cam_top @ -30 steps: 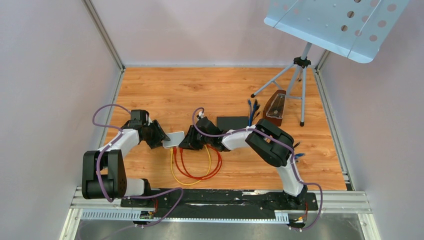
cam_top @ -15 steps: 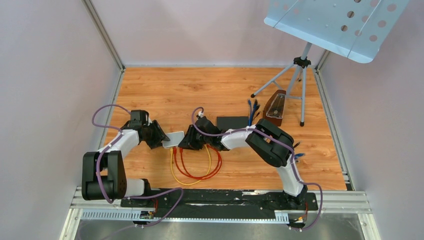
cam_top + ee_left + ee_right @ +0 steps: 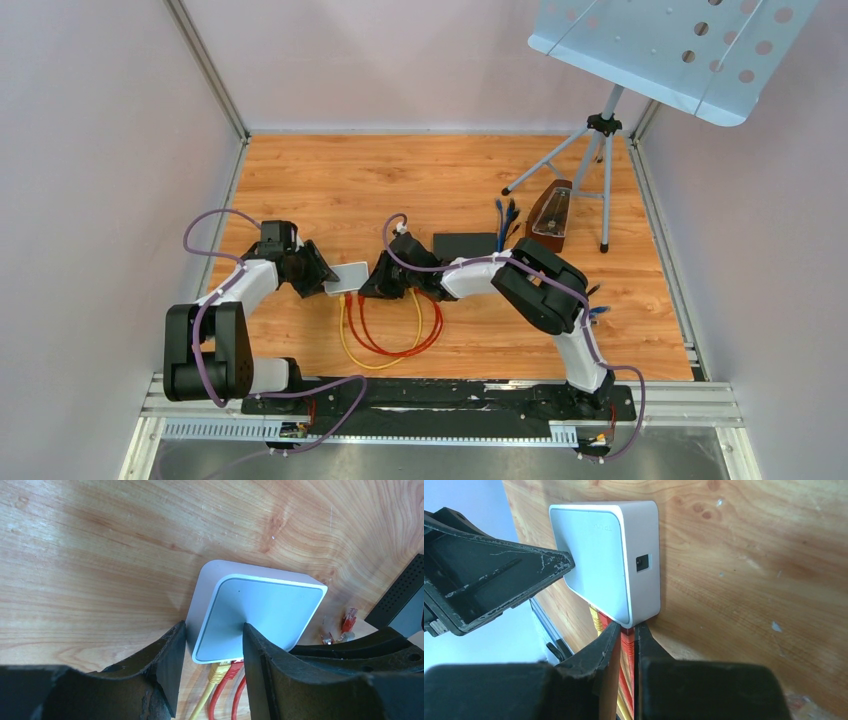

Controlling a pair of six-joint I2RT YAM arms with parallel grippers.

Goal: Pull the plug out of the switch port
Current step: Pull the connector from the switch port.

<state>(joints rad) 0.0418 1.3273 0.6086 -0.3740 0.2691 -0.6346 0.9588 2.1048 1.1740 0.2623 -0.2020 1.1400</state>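
Plug (image 3: 627, 647) sits clamped in the right gripper (image 3: 626, 629), entering the switch (image 3: 604, 550) just ahead, long axis along the jaws; left gripper (image 3: 214, 630) clamps the switch opposite.

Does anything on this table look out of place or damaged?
Nothing spilled or broken. One oddity: a loose red connector lies unplugged on the wooden table beside the white square switch, which the left hand grips while the right hand pinches a plugged-in red cable.

Bright even light, soft faint shadows, wrist views sharp, overhead view slightly soft
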